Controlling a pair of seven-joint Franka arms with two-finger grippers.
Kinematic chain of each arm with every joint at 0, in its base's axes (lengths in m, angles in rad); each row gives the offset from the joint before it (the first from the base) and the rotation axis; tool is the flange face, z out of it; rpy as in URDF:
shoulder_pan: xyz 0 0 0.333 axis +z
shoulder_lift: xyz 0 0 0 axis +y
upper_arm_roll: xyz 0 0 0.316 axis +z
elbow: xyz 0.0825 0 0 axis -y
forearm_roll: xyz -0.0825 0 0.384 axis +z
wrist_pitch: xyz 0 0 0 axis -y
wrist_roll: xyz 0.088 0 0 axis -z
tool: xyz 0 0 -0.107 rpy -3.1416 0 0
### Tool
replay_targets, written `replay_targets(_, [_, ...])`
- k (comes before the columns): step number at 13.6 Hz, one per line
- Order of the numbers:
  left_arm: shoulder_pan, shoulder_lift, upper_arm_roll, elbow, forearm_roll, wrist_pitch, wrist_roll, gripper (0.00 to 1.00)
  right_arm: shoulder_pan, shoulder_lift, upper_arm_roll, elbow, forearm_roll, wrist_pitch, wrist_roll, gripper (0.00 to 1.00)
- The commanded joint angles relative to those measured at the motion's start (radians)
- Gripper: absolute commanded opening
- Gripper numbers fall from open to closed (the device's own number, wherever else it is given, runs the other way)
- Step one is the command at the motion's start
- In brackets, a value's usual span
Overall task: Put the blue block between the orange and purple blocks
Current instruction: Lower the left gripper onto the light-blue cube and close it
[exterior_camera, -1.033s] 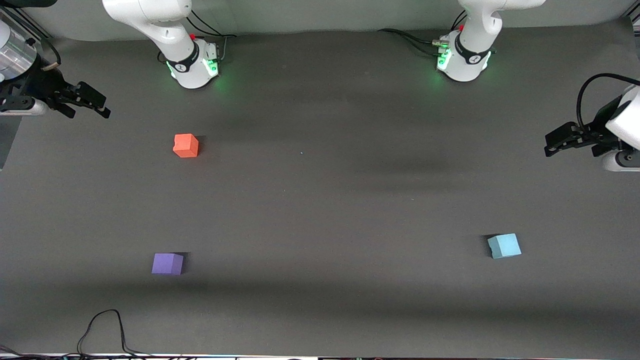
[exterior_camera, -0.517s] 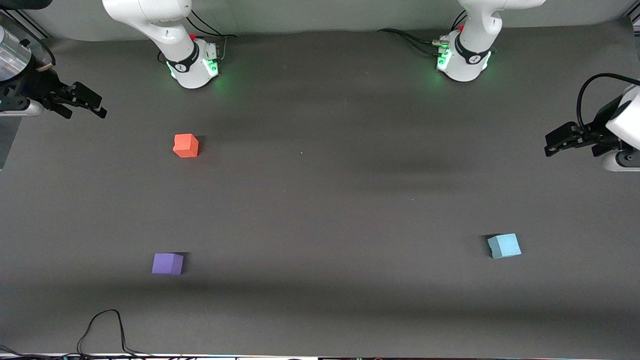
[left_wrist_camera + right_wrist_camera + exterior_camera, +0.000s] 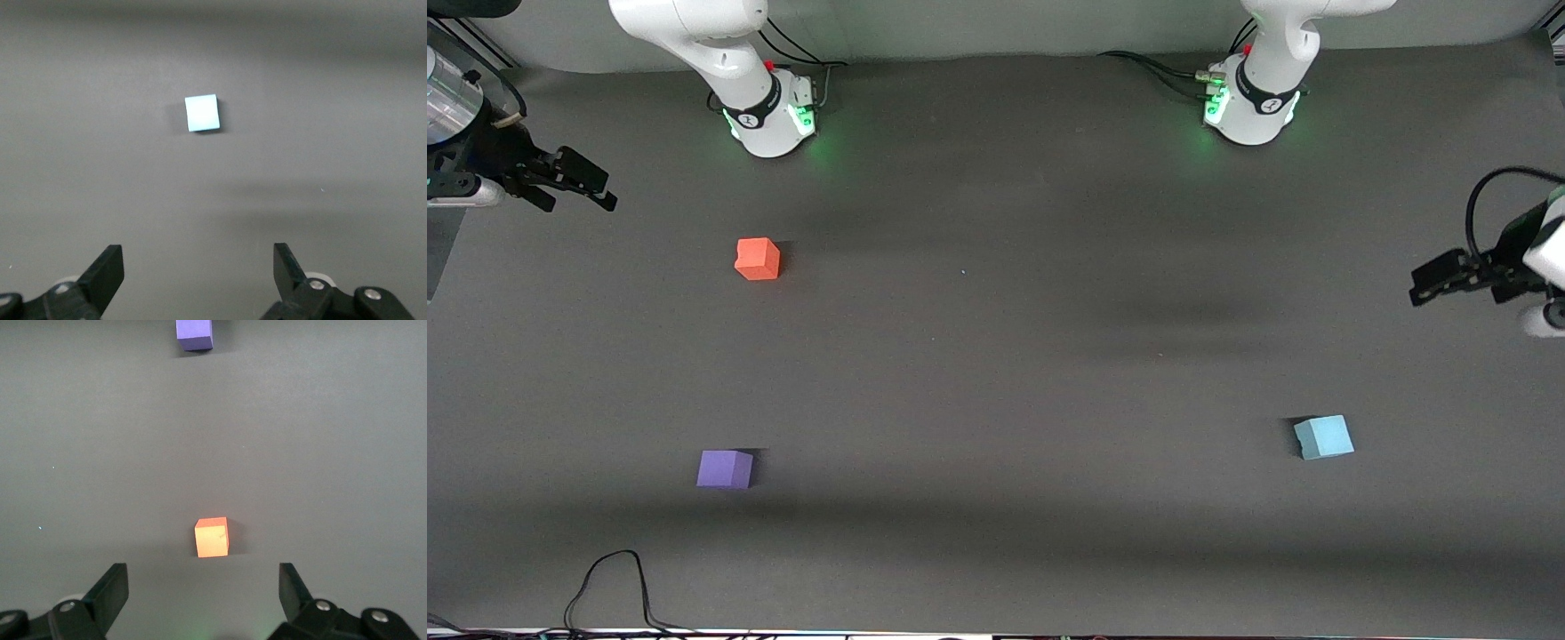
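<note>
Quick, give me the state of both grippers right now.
Left gripper: open, empty, up over the table's left-arm end, blue block untouched.
Right gripper: open, empty, up at the right-arm end.

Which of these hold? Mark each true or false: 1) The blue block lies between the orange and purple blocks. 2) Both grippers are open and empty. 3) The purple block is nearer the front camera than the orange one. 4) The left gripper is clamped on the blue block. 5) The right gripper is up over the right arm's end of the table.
1) False. The blue block lies alone toward the left arm's end; the orange block and purple block lie toward the right arm's end.
2) True: left gripper, right gripper.
3) True.
4) False. It is up in the air, open, with the block on the table apart from it.
5) True.
</note>
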Motion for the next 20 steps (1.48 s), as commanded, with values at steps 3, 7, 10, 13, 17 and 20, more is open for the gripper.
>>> replay_targets(3, [-0.001, 0.132, 0.002, 0.002, -0.01, 0.139, 0.014, 1.0, 0.004, -0.011, -0.005, -0.012, 0.025, 0.015, -0.025, 1.0])
replay_targets(7, [0.02, 0.279, 0.002, 0.001, -0.01, 0.24, 0.014, 1.0, 0.004, -0.011, -0.002, -0.015, 0.025, 0.015, -0.027, 1.0])
replay_targets(10, [0.032, 0.378, 0.001, -0.002, -0.011, 0.329, 0.014, 1.0, 0.004, -0.009, 0.002, -0.015, 0.025, 0.015, -0.025, 1.0])
replay_targets(13, [0.029, 0.465, -0.001, -0.004, -0.011, 0.432, 0.012, 1.0, 0.004, -0.009, 0.003, -0.017, 0.025, 0.015, -0.025, 1.0])
replay_targets(17, [0.025, 0.569, -0.004, -0.004, -0.013, 0.585, 0.003, 1.0, 0.004, -0.009, 0.002, -0.018, 0.025, 0.015, -0.027, 1.0])
replay_targets(20, [0.026, 0.616, -0.005, -0.004, -0.013, 0.638, -0.002, 1.0, 0.004, -0.008, 0.002, -0.02, 0.025, 0.015, -0.027, 1.0])
